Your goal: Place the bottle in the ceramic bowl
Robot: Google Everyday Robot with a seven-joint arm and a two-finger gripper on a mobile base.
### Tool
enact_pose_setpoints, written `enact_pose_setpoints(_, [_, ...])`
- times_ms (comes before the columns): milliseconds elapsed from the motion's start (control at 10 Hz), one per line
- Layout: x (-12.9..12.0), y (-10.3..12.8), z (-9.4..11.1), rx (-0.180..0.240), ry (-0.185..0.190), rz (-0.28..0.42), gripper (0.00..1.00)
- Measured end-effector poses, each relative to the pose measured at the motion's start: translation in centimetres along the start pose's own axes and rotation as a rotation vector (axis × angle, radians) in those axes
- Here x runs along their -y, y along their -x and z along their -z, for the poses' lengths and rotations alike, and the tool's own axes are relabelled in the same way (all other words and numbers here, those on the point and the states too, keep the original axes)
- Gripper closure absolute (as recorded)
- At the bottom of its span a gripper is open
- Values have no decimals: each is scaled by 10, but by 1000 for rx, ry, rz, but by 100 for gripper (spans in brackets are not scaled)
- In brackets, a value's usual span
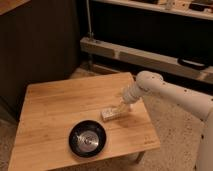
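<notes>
The bottle (111, 113) is small and whitish-cream and lies on its side on the wooden table (55, 107), right of centre. The ceramic bowl (87, 138) is black and glossy with a shiny centre, and stands near the table's front edge, down and left of the bottle. My gripper (120, 106) is at the end of the white arm (165, 92) that reaches in from the right. It is low over the table at the bottle's right end, still above it and not touching it.
A dark wall panel (45, 45) stands behind the table on the left. A metal rail and shelf unit (150, 52) runs along the back right. Speckled floor (175, 135) lies to the right of the table, below the arm.
</notes>
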State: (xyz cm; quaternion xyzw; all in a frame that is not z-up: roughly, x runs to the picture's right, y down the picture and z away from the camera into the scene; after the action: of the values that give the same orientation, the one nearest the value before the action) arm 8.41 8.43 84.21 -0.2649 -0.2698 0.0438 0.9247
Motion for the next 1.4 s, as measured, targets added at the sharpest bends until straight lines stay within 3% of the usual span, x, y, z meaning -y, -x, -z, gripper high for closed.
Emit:
enact_pose_setpoints(300, [-3,-7,-17,44,52,36,35])
enact_pose_setpoints(1000, [-12,-8,-42,68,139,72,37])
enact_pose_setpoints(1400, [-19,-7,-49,62,187,73,71])
